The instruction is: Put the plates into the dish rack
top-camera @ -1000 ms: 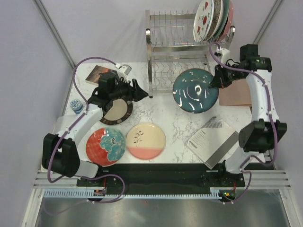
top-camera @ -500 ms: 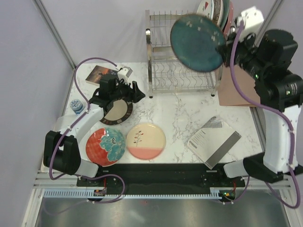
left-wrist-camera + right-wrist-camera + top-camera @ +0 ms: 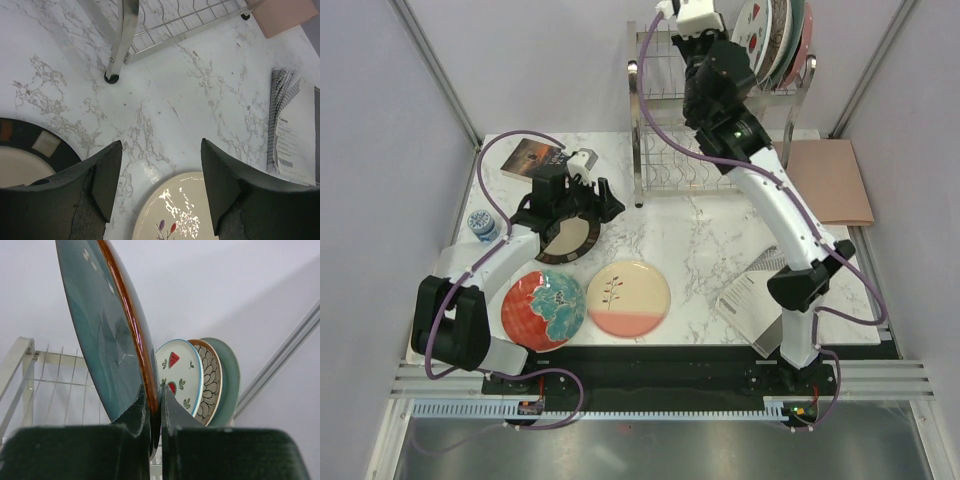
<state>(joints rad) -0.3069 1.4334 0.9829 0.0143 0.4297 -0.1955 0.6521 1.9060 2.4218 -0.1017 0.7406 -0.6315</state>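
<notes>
Up top, our right arm (image 3: 765,190) reaches to 12 o'clock over the dish rack (image 3: 670,160), and we cannot see its fingers or its load. Left wrist: the left fingers (image 3: 102,182) are spread wide, gripping nothing, with the brown plate (image 3: 20,160) at 9 o'clock and the cream plate (image 3: 175,215) at 6. Right wrist: the right fingers (image 3: 131,440) are pinched tight on the teal plate (image 3: 100,335), which stands on edge, roughly parallel to the racked plates (image 3: 182,372) at 3 o'clock. The slots below are cut off.
</notes>
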